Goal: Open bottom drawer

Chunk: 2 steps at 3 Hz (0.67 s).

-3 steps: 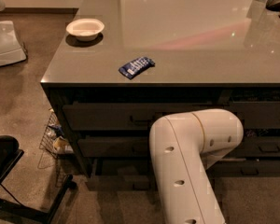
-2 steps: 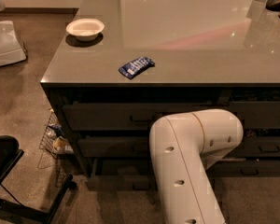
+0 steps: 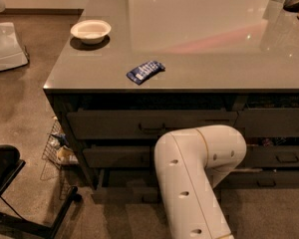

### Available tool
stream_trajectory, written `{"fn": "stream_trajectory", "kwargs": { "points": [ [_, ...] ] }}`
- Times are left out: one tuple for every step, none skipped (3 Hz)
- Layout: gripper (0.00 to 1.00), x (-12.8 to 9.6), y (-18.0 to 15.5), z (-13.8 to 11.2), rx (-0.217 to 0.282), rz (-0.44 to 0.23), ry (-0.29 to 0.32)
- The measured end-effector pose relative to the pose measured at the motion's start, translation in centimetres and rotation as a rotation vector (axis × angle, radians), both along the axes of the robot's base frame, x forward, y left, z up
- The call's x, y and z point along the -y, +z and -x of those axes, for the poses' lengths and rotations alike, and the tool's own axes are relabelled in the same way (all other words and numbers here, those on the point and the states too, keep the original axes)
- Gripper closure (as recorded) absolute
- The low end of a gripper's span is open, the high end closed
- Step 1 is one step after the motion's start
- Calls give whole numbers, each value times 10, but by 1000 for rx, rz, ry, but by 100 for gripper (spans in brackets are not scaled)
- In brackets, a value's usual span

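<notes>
1. Bottom drawer (image 3: pixel 124 192): the lowest wide front of the left-hand stack, seen just left of the white arm (image 3: pixel 199 173). The arm covers its right part. Its low, thin panel appears to stand slightly forward of the fronts above.
2. Handling (judged): a stiff, rigid panel that should slide straight out. How heavy it pulls depends on contents that are not visible. The best hold is the small handle at its centre, now in view just left of the arm, and the pull should be level and square to the front.
3. Gripper: out of sight, beyond the arm on the drawer side. It is mostly open and closing; what it holds or touches cannot be told.
4. Above and left of the arm: the middle drawer (image 3: pixel 119 157) and top drawer (image 3: pixel 149 124), both taller-fronted and not the target.
5. Further above the arm: the countertop (image 3: pixel 214 68), carrying a blue packet (image 3: pixel 145 71) and a white bowl (image 3: pixel 90 31).
</notes>
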<state>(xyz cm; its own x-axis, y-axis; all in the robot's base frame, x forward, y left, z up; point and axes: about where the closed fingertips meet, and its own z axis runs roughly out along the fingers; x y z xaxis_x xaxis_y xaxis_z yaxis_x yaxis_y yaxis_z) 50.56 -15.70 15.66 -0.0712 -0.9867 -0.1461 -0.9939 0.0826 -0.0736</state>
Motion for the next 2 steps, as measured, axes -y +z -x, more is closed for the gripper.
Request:
{"fn": "stream_trajectory", "kwargs": {
  "points": [
    [41,0,2,0,-1,0,0],
    [72,0,3,0,0,0,0]
  ]
}}
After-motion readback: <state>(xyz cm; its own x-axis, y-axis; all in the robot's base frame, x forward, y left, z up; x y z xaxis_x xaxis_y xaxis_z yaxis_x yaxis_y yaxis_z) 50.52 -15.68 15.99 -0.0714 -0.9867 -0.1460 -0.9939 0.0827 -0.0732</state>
